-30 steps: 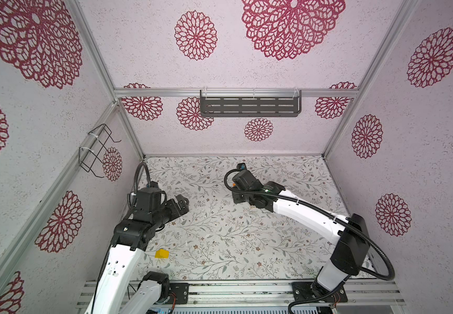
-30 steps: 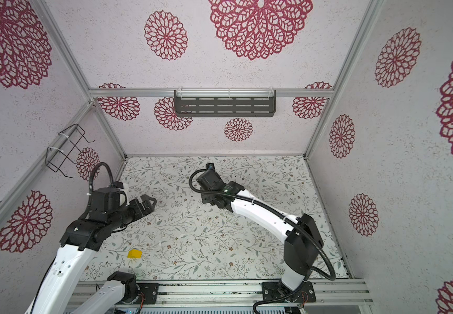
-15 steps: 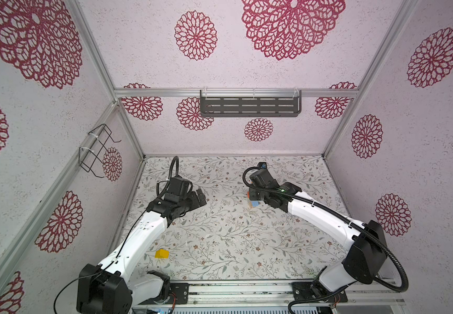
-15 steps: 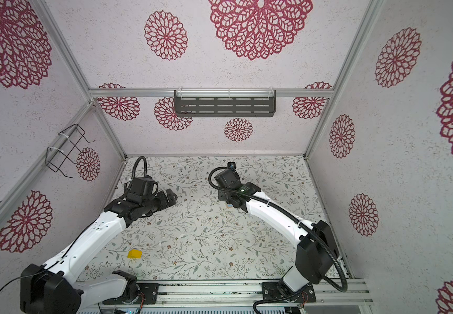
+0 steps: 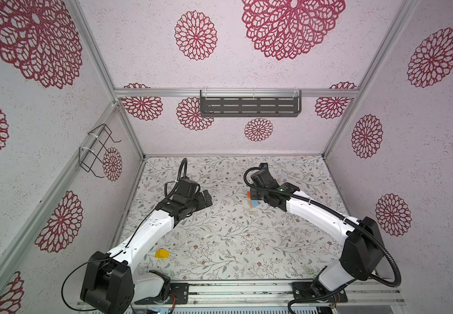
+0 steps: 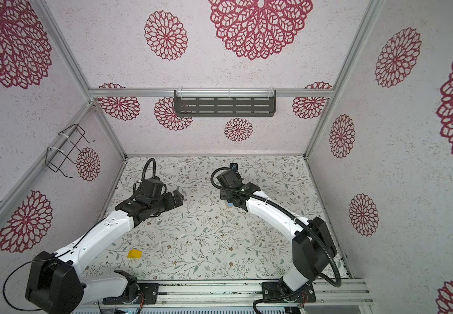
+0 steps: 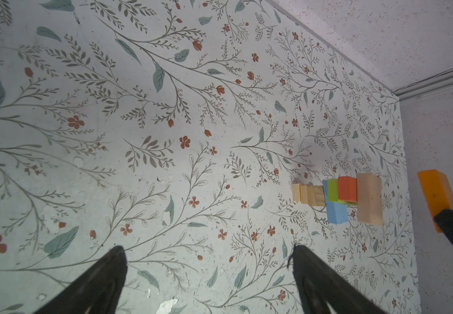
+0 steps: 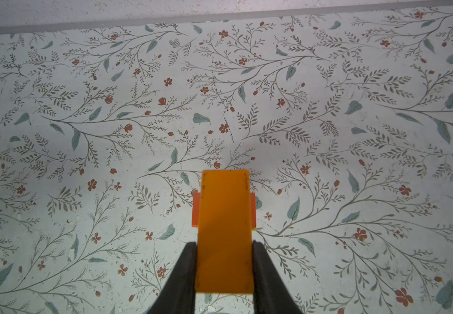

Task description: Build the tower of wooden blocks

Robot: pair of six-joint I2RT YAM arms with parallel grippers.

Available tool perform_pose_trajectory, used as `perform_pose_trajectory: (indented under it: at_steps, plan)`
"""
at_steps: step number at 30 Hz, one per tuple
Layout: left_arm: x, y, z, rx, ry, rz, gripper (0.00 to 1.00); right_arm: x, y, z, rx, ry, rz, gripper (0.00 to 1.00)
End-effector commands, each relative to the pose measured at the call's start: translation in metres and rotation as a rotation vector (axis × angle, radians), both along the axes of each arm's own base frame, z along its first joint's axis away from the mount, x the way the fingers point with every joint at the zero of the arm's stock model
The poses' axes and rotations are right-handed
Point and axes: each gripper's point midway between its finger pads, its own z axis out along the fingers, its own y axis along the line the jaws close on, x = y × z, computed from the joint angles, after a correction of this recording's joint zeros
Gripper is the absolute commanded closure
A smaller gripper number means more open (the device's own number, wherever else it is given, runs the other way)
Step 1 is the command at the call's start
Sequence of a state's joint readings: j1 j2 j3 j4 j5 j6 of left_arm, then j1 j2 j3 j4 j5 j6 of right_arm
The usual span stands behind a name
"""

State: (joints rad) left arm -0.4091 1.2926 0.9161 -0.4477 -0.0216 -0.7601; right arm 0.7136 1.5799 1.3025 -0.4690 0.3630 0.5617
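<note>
Right gripper [image 8: 224,246] is clamping an orange bar [image 8: 224,212] and hovering with it directly above the wood block tower [image 7: 339,195], clear of the top piece, so this bar is not yet set down. Left gripper [image 7: 207,248] is hanging with its jaws spread wide and nothing between them, over the worktop [image 5: 233,244] left of its middle. The tower is standing a little right of the worktop's middle, nearer the far edge than the front edge: natural cubes at the base, then blue, green and red-orange pieces, with a plain bar on top. Most of the stack is looking done. The orange bar is waiting to be placed, and a yellow block [image 5: 162,253] is lying loose near the front left corner.
</note>
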Motion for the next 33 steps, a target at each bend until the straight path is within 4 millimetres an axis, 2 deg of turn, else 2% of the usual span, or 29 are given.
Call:
perform_pose_trajectory:
  at_steps: [1, 9, 33]
  plan:
    - [0.002, -0.004, -0.006, 0.006, -0.003, 0.002, 0.02, 0.006, 0.004, 0.005, 0.047, -0.002, -0.013, 1.00]
    - [-0.001, -0.006, -0.009, 0.018, 0.013, -0.008, 0.02, 0.004, 0.009, -0.001, 0.073, 0.036, -0.001, 1.00]
    - [-0.003, -0.008, -0.017, 0.025, 0.028, -0.016, 0.02, -0.001, 0.004, -0.019, 0.046, 0.069, -0.012, 1.00]
